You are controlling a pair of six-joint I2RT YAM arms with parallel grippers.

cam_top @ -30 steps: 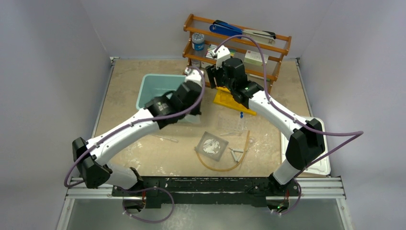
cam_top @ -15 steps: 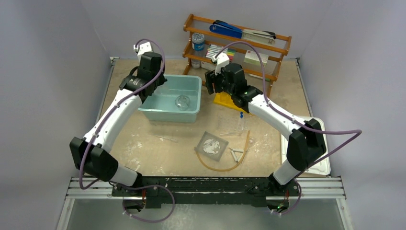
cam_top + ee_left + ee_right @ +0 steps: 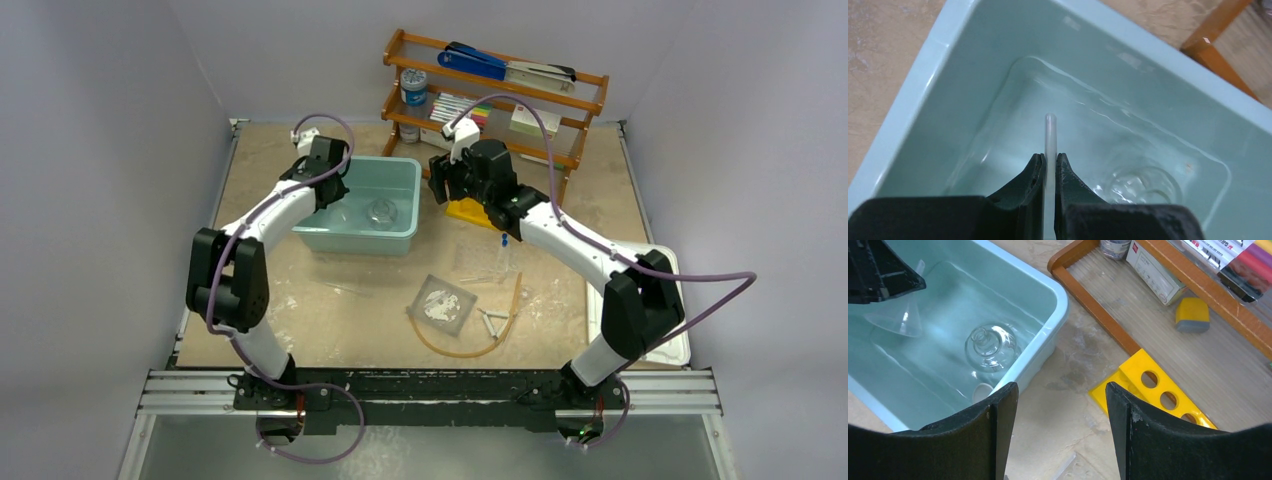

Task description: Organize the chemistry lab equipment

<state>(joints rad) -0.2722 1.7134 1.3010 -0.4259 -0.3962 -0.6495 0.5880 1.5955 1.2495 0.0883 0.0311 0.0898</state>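
Note:
My left gripper [image 3: 335, 190] is shut on the stem of a clear funnel [image 3: 898, 320], held over the left part of the teal bin [image 3: 400, 175]. In the left wrist view the stem [image 3: 1049, 135] stands between the closed fingertips [image 3: 1049, 157]. A round glass flask [image 3: 379, 211] lies in the bin [image 3: 990, 346]. My right gripper [image 3: 443, 185] is open and empty [image 3: 1060, 395] above the table between the bin and the yellow test-tube rack [image 3: 1153, 385]. The square dish [image 3: 443, 304], amber tube [image 3: 470, 350] and Y-connector [image 3: 492, 320] lie on the near table.
A wooden shelf [image 3: 500, 95] at the back holds a blue stapler [image 3: 475, 60] and markers [image 3: 465, 105]. A white lid [image 3: 670, 340] lies at the right edge. A clear pipette [image 3: 345, 288] lies in front of the bin.
My left arm has swung from the table's middle to the bin's left side and lowered the funnel into it. My right arm has hardly moved.

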